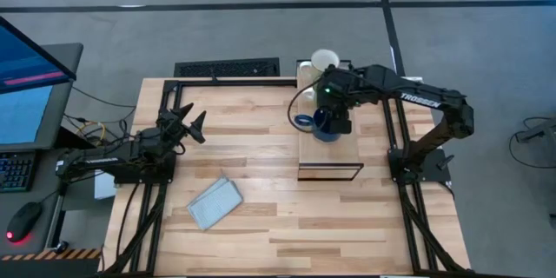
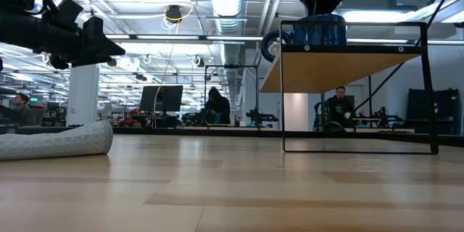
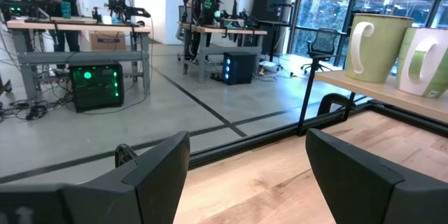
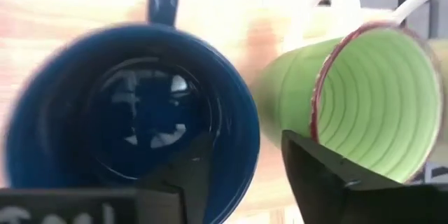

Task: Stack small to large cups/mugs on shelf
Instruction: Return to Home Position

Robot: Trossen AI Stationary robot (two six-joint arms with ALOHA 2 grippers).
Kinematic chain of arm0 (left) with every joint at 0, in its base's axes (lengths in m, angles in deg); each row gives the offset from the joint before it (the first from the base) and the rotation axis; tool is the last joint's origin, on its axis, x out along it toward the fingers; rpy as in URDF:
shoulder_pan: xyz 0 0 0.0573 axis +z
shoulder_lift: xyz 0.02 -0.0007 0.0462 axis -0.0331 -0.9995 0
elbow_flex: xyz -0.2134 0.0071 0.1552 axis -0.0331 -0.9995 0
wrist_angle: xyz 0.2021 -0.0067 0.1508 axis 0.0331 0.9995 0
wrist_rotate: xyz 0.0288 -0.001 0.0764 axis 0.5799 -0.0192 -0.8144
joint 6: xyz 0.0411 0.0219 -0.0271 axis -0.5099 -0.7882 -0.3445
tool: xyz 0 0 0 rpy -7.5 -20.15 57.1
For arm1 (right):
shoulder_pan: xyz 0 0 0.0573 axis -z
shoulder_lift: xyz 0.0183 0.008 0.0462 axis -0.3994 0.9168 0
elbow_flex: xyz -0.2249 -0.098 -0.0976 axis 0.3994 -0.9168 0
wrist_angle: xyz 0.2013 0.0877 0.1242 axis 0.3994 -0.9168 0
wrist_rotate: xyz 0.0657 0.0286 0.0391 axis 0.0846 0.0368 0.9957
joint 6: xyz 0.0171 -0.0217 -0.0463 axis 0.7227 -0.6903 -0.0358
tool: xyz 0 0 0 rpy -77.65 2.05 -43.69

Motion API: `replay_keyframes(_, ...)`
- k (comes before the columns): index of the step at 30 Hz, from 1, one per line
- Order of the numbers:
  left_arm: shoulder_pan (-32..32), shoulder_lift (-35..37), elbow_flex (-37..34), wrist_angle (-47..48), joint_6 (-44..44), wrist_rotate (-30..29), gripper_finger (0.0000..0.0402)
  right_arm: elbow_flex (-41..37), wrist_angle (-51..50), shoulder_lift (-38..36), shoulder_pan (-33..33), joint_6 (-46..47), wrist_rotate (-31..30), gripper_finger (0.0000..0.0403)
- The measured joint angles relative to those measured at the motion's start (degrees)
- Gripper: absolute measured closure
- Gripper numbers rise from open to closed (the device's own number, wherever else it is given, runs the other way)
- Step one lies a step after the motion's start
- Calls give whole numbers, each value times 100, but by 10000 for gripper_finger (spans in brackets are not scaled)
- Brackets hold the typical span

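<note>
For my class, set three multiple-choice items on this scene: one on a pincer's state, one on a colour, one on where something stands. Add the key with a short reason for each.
1. The left pincer is:
A. open, holding nothing
B. shut on a mug
C. hidden from every view

2. The folded cloth is:
A. red
B. yellow
C. grey-blue

3. The dark blue mug stands:
A. on the cloth
B. on the shelf
C. in the left pincer

Key:
1 A: the left wrist view shows it spread wide with nothing between.
2 C: the high view shows a grey-blue cloth lying on the table.
3 B: the low view shows it on the raised plank, with the right pincer open above it.
</note>
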State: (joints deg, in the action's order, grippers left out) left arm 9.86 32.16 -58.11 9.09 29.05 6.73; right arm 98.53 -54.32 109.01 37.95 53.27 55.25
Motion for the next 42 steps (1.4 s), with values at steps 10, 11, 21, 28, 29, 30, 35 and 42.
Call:
replay_keyframes(10,0,-2,0,0,0,0,124,1231,-696,-1,-362,394,-18,168)
replay_keyframes(11,-1,0,0,0,0,0,124,1387,-755,-12,-382,493,-18,168)
replay_keyframes(21,-2,0,0,0,0,7,124,1658,-330,-1277,-378,450,-21,168)
replay_keyframes(28,-2,0,0,-2,0,11,124,452,1155,-2772,-378,257,-299,168)
replay_keyframes(29,-2,0,0,-2,0,11,124,181,1367,-2976,-378,254,-461,168)
replay_keyframes(30,-2,0,0,-2,0,11,124,-111,1594,-3183,-378,248,-638,168)
replay_keyframes(35,-2,0,0,-2,-96,15,124,-1795,2960,-4172,-368,-147,-980,168)
replay_keyframes(42,-2,0,4,-34,-530,800,124,-3860,4576,-5427,-59,-346,-924,168)
